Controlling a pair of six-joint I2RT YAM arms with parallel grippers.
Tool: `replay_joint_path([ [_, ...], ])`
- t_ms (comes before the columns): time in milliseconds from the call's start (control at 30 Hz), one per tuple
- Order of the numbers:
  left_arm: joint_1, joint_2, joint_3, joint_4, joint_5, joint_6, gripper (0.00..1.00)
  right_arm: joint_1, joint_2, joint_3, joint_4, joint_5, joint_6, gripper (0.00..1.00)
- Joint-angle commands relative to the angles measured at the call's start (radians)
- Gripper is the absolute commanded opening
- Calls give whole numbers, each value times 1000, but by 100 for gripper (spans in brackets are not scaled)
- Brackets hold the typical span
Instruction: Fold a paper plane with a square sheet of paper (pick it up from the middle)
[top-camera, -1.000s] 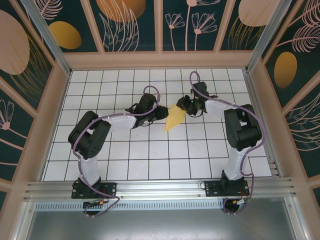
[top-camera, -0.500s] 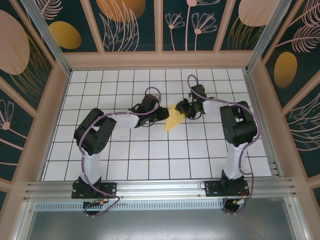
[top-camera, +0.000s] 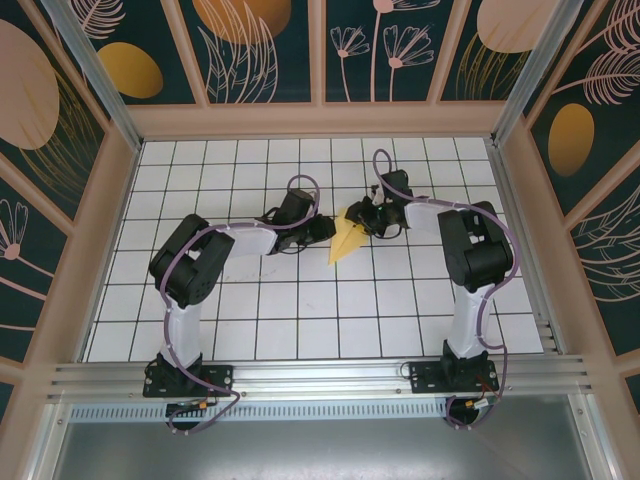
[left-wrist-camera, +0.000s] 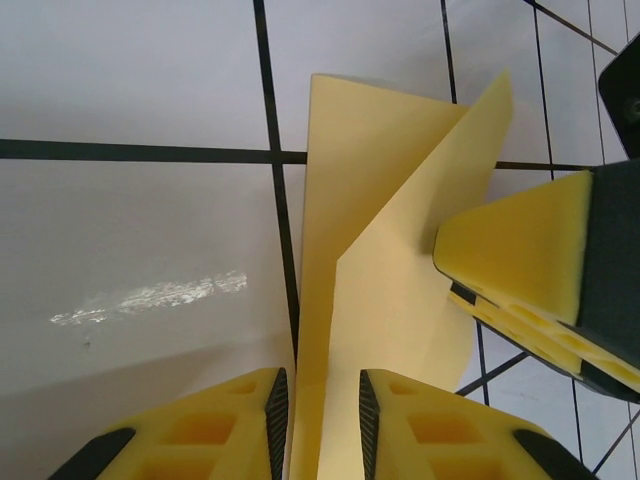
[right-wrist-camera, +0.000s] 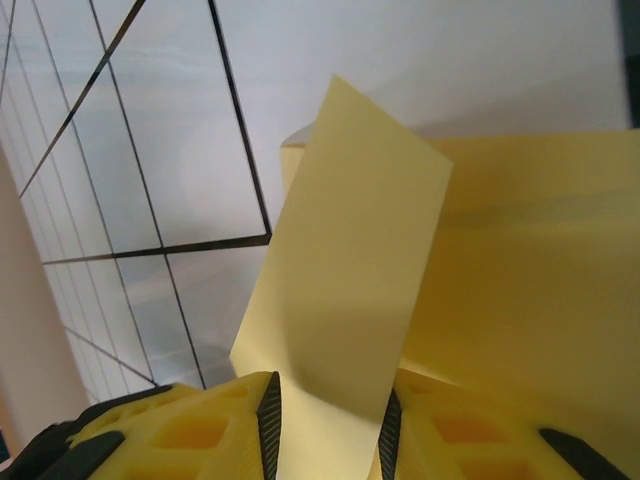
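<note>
The square sheet of paper (top-camera: 343, 241) lies partly folded into a pale yellow wedge near the table's middle, one flap raised. My left gripper (top-camera: 326, 228) meets it from the left. In the left wrist view its jaws (left-wrist-camera: 318, 420) stand a little apart over the paper (left-wrist-camera: 400, 300), the folded edge running between them. My right gripper (top-camera: 362, 217) comes from the right. Seen from the right wrist, the raised flap (right-wrist-camera: 350, 280) stands face-on across the narrow gap of that gripper (right-wrist-camera: 327, 430). A right finger (left-wrist-camera: 520, 250) hangs over the paper in the left wrist view.
The white gridded table (top-camera: 300, 300) is boxed in by wooden walls (top-camera: 320, 120) on three sides. Both arms reach inward and their wrists nearly meet over the paper. A metal rail (top-camera: 320, 375) runs along the near edge.
My right gripper has slid left onto the paper and its jaws have narrowed. The left gripper has stayed in place, while that arm's elbow has shifted slightly right.
</note>
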Motion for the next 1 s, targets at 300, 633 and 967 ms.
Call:
replay_joint_path([
  [300,40,-40,-72,34,26,-38,31,34,-3,-69,115,-74,-19,12],
  [633,110,-286,-308,239,161,-78,69,-30,-145,-190,434,-335,15,3],
  [967,122,-363,-438,635,387,-255,96,-57,-170,-163,620,-551,147,4],
])
